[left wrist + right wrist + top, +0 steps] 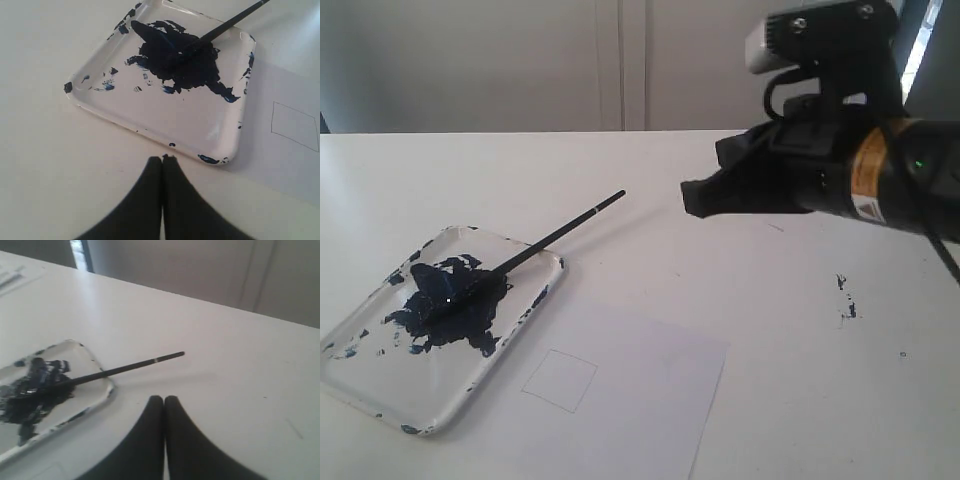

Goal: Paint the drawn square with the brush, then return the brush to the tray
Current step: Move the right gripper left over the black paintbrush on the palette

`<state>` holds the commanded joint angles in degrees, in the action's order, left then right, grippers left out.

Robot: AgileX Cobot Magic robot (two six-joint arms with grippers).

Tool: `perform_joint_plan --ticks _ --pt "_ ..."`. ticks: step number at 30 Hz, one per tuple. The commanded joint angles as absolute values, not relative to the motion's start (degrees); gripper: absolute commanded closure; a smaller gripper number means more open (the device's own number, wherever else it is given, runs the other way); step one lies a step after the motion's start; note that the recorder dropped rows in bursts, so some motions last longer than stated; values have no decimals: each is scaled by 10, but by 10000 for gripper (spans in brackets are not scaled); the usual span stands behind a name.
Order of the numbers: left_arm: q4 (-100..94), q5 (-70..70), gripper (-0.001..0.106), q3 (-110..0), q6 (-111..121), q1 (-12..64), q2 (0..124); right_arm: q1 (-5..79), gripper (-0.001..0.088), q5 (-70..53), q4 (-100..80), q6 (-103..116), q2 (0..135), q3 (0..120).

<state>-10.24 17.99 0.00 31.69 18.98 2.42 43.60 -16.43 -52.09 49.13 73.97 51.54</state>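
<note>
Right pincer (pixel 692 197): shut tight, both black fingers pressed together with nothing between them. It hangs above the table (pixel 770 340), to the right of the brush's handle end and clear of it.
Left pincer (pixel 162 159): also closed, fingertips meeting and holding nothing. It is near one corner of the tray, over bare table.
Brush (pixel 550 238): lying loose with no grip on it. Its bristle end is sunk in the dark blue paint puddle (pixel 450 305). The black handle slants up over the tray's rim and juts out past it, and the silver band sits close to the far end.
Tray (pixel 420 385): flat on the table at the left of the exterior view. It is white, with a big blue blotch in the middle and speckles along the rim.
Drawn square (pixel 559 380): thin pencil lines with a clean white inside and no paint in it. It lies just beside the tray.
Paper sheet (pixel 650 400): carries the square, with its edge right up against the tray.
Table marks (pixel 846 300): a few dark blue specks, well apart from the paper.
</note>
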Motion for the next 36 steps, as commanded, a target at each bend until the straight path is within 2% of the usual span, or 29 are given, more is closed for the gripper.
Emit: perform_joint_plan --ticks 4,19,26,32,34,35,36 --pt "-102 180 1015 0 317 190 24 436 868 -216 -521 441 798 578" --pt "-102 180 1015 0 317 190 24 466 868 -272 -519 357 1047 762" --pt "-102 180 1015 0 317 190 24 468 868 -266 -506 362 1135 844" --pt "-102 180 1015 0 317 190 24 468 868 -254 -427 365 1184 906" --pt "-102 180 1015 0 317 190 24 468 809 -235 -401 360 1203 925" --pt "-102 180 1015 0 317 190 24 468 704 -221 -396 360 1214 936" --pt "-102 180 1015 0 317 190 24 468 650 -219 -394 360 1218 939"
